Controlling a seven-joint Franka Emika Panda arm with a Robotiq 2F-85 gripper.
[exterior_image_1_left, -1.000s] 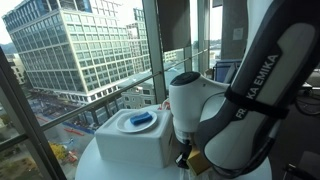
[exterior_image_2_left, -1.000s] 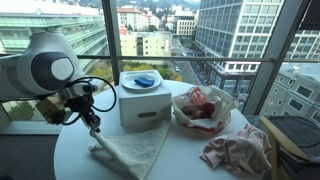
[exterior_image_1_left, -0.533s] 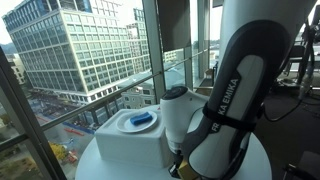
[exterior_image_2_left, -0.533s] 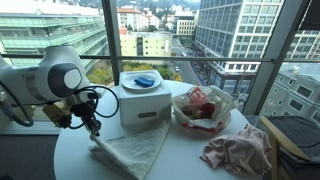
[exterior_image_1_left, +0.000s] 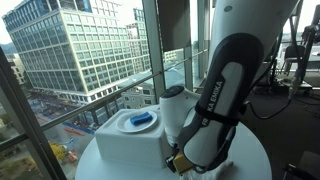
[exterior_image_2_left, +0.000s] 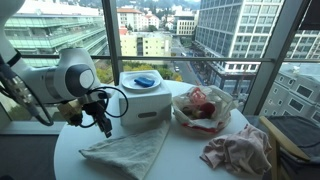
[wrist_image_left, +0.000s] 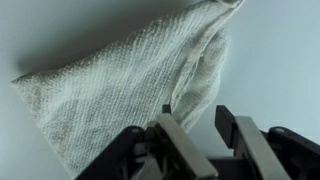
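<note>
- State: the jaws stand parted and empty. In the wrist view, bare desk (wrist_image_left: 270, 60) shows between the fingers (wrist_image_left: 180, 140).
- Location: the towel (exterior_image_2_left: 125, 150) lies flat and rumpled on the desk, in front of the white box (exterior_image_2_left: 143, 105). It is close beside the plastic bag and well apart from the pink cloth (exterior_image_2_left: 235, 150). The jaws are at its narrow end; whether a fingertip touches the fabric cannot be told.
- Hazard, missed pinch: the fabric lies thin against the desk. Closing too high would probably catch nothing. Closing too low would press the fingertips hard into the desk surface.
- Hazard, partial pinch: only one fold lies near the jaws. A grip on a single loose layer may slip once the rest of the towel's weight comes onto it.
- Hazard, dragging: the towel reaches toward the near rim of the desk. A sideways pull could slide it over the rim.
- Hazard, collision: the white box stands just beside the jaws and carries a plate (exterior_image_2_left: 143, 81) with a blue item. A swing toward it could knock the box or tip the plate.
- Hazard, snagging: the black cable (exterior_image_2_left: 120, 95) loops close to the box corner and could catch on it.
</note>
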